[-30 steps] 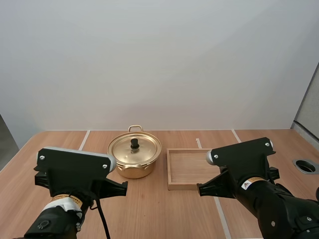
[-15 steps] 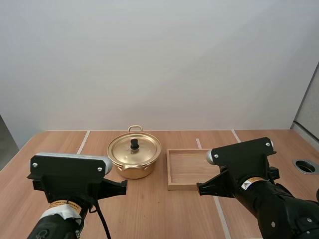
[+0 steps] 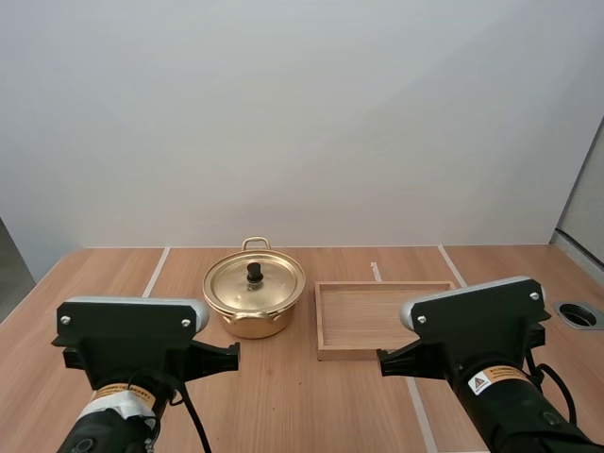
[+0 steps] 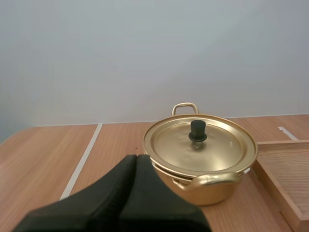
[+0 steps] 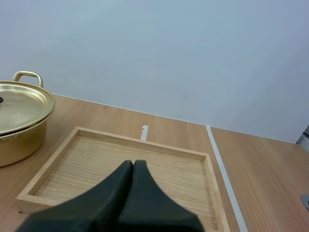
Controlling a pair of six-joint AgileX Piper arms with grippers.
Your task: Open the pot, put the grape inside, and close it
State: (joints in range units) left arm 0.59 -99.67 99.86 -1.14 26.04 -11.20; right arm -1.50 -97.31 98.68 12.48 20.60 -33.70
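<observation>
A gold pot point(image 3: 253, 300) stands at the middle of the wooden table with its lid point(image 3: 255, 281) on, a black knob point(image 3: 255, 272) on top. In the left wrist view the pot point(image 4: 203, 179) sits just ahead of my left gripper point(image 4: 136, 158), whose fingers lie together as one dark wedge short of the lid point(image 4: 200, 145). My right gripper point(image 5: 133, 164) is shut too, hovering over the near part of the wooden tray point(image 5: 140, 141), with the pot point(image 5: 19, 123) off to its side. Both arms hang low at the table's near edge.
The wooden tray point(image 3: 326, 321) lies right of the pot with nothing in it. White tape lines point(image 3: 158, 269) run across the table. A round hole point(image 3: 579, 314) sits near the right edge, beside a grey panel.
My left arm has hardly moved. My right arm has risen and shifted slightly right. Pot, lid and tray have not moved.
</observation>
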